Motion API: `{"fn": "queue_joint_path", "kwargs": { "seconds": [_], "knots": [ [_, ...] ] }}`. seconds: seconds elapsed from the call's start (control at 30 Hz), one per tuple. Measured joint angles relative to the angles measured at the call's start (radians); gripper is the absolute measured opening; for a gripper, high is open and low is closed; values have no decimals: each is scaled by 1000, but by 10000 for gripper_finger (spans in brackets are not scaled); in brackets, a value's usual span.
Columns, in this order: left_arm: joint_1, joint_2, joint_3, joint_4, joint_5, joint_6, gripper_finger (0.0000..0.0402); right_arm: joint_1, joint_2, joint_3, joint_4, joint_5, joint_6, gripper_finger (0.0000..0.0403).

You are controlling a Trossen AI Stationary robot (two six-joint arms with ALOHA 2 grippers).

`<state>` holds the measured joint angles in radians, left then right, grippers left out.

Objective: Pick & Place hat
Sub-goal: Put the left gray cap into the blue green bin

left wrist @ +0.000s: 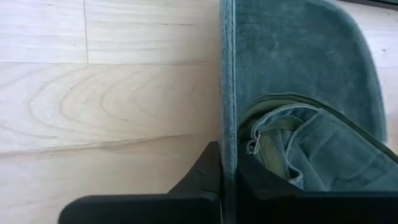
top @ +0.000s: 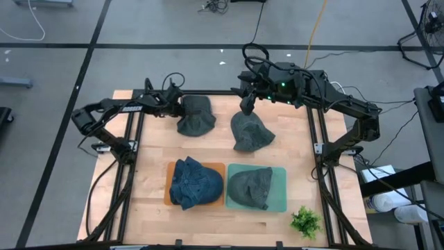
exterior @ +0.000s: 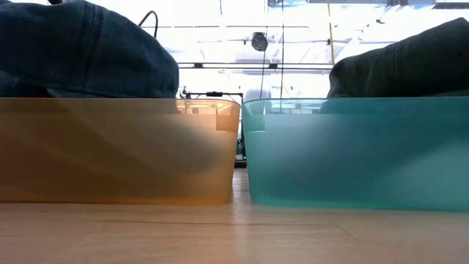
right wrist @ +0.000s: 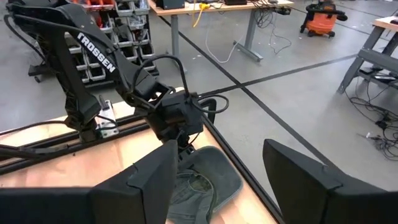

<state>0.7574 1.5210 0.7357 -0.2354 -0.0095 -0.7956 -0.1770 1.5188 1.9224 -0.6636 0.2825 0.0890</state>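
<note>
Left gripper [top: 175,105] is clenched on the brim edge of a grey-green hat [top: 195,115] at the far left of the table [top: 149,208]; the left wrist view shows the two dark fingers [left wrist: 208,177] pinched tight on the thin brim with the hat's lining bunched just beside them. Right gripper [top: 246,104] hovers with its jaws apart over the far edge of a second grey hat [top: 251,132], which lies flat on the wood at far centre, holding nothing.

On the near side sit two bins side by side: an orange bin [top: 168,182] with a blue denim hat [top: 195,182] filling it, and just right of it a teal bin [top: 281,189] with a grey hat [top: 251,189] inside. A small green plant [top: 304,221] stands at the near right corner.

My judgement is that the grasp has only just been made and the lift comes next. The risk lies in the grip itself: only the brim's thin edge is caught, so the soft hat could slip free or droop and drag across the table as it rises. Both bins already look full, so a hat dropped on top may slide off.
</note>
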Motion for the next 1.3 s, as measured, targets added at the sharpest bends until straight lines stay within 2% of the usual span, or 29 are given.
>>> {"fn": "queue_joint_path", "kwargs": {
  "seconds": [0.2,0.6,0.8,0.9,1.03,1.3],
  "knots": [
    [-7,-73,8,6,8,31,8,3,-3,0,0,-1,35,226],
    [-46,-394,9,133,-20,216,8,2,-47,-1,8,-9,217,226],
    [-82,-544,9,299,-11,343,8,2,-66,0,45,-142,265,226],
    [-105,-600,10,444,51,423,8,2,-73,-1,56,-183,264,226],
    [-138,-656,10,608,132,509,8,2,-76,0,67,-181,267,226],
    [-193,-700,10,861,311,552,7,2,-74,0,79,-235,291,226]
  ]
}}
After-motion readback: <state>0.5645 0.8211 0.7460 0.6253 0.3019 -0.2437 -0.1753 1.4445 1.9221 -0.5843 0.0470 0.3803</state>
